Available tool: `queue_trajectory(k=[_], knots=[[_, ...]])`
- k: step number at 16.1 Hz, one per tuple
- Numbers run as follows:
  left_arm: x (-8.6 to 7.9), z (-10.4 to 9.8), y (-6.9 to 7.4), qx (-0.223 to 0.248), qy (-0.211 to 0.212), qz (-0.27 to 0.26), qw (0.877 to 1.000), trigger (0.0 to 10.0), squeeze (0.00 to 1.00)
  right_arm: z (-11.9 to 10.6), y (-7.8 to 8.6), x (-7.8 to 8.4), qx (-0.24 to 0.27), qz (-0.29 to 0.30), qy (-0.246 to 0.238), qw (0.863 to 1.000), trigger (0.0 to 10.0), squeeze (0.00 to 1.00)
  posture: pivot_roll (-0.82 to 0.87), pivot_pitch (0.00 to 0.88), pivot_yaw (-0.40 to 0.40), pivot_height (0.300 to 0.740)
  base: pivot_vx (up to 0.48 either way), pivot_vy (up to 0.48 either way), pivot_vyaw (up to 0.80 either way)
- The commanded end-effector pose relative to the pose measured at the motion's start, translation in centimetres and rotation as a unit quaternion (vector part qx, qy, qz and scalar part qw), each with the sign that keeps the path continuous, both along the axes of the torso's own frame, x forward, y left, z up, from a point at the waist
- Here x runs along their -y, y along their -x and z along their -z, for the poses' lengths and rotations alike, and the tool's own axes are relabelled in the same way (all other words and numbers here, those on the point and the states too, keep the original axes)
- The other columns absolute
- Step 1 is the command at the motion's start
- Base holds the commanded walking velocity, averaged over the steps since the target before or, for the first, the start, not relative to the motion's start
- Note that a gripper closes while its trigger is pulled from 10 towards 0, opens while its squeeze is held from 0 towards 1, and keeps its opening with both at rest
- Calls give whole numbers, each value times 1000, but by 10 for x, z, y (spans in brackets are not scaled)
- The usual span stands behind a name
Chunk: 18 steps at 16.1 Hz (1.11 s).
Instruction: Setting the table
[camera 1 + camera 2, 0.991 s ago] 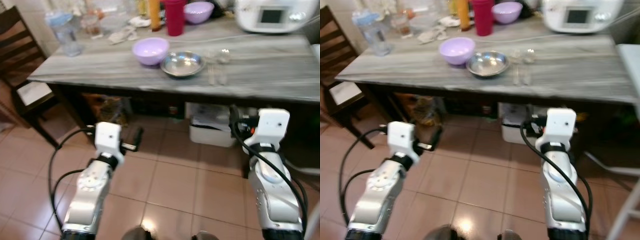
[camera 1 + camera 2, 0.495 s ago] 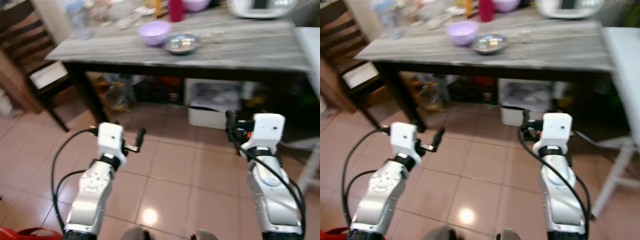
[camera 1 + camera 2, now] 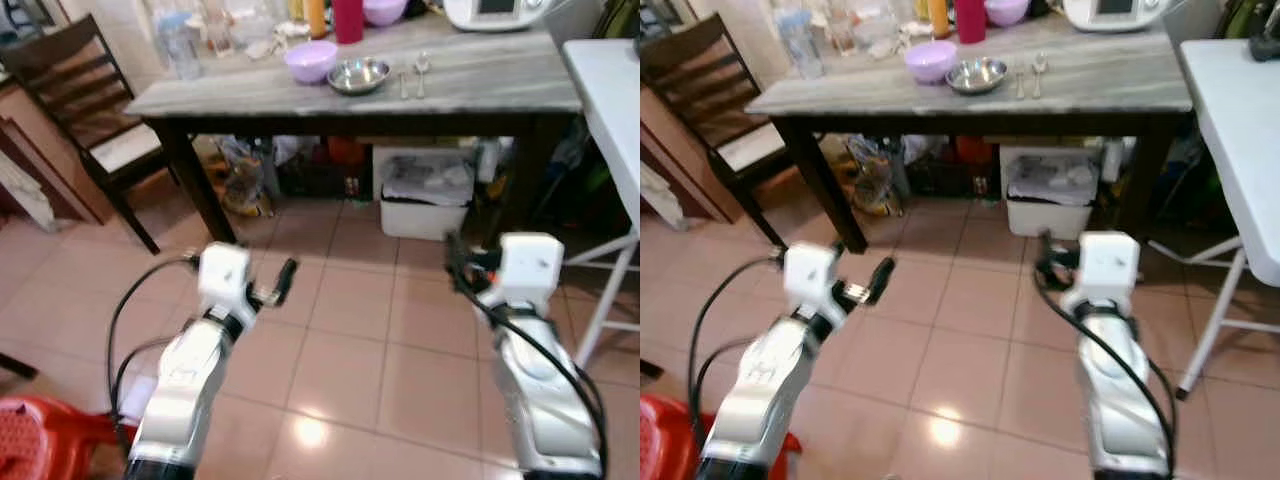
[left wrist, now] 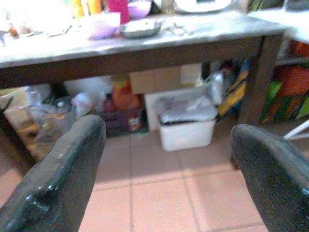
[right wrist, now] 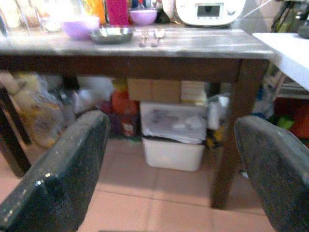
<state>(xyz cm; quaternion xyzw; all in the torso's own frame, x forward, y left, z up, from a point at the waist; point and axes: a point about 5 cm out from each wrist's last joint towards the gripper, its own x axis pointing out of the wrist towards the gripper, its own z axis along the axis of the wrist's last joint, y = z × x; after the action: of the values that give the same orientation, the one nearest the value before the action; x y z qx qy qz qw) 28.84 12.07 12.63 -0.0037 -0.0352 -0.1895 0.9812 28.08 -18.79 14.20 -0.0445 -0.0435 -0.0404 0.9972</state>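
Table (image 3: 480, 85), grey-topped on dark legs, well ahead across the tiled floor (image 3: 350, 340); place setting grouped near its middle. Lavender bowl (image 3: 310, 60) touching or just beside a steel bowl (image 3: 358, 75), fork (image 3: 403, 84) and spoon (image 3: 421, 68) laid just right of that. Contents of both bowls too small to tell. Second lavender bowl (image 3: 1006, 11) and red cup (image 3: 970, 20) along the back edge, white cooker (image 5: 205, 10) at the far right.

Left gripper (image 4: 164, 169) and right gripper (image 5: 169, 169) both held just above table height over the floor, fingers spread wide, nothing between them.

Probably between placements, standing off from the table. Next: likely fetching another item or closing back in.
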Motion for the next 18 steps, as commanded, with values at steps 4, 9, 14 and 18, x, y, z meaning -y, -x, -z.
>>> queue_trajectory(k=[4,9,14,18], knots=[[-5,1,2,-2,5,5,1000,10000,0,-5,-5,-16,7,-28,-6,1000,10000,0,-199,110,100,740,0,-150,0],[-3,2,3,-6,9,13,1000,10000,0,0,-2,-11,3,-6,-9,1000,10000,0,-201,116,104,740,0,-370,0],[-1,1,3,-7,17,17,1000,10000,0,-3,-3,-13,8,-12,-15,1000,10000,0,-202,118,104,740,0,-480,0],[-1,1,3,-8,19,19,1000,10000,0,-4,-2,-12,12,-10,-22,1000,10000,0,-200,120,106,740,0,-480,0]])
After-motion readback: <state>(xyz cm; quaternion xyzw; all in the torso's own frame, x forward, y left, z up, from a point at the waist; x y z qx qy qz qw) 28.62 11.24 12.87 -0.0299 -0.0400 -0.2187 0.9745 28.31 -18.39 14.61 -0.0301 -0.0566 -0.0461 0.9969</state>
